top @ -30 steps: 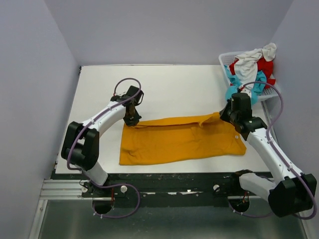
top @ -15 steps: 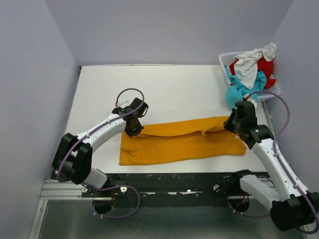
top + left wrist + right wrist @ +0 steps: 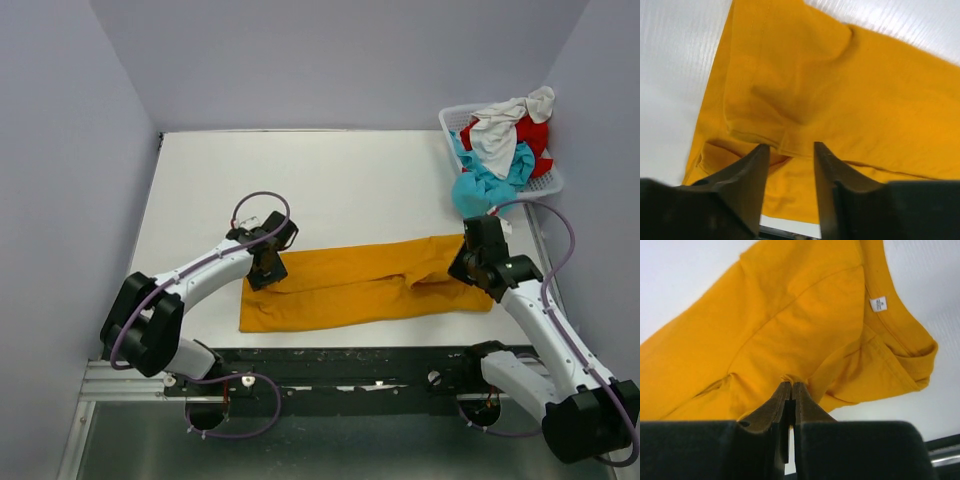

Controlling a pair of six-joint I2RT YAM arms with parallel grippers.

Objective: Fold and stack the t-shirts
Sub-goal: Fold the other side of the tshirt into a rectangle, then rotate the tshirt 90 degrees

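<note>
Mustard-orange t-shirt (image 3: 370, 290) lies folded lengthwise on the table (image 3: 350, 180); right claw (image 3: 791, 385) pinches its edge, left claw (image 3: 788, 147) spread apart over its hem.

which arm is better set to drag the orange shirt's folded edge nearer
Right, probably: the right gripper is shut on a pinch of the orange shirt, while the left gripper stands open over it and would need to close first.

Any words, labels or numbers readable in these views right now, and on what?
White neck label, sewn inside the collar of the mustard-orange t-shirt: there is dark print on it, but it is too small to read.
No other writing, brand, number or sign shows in any view.
</note>
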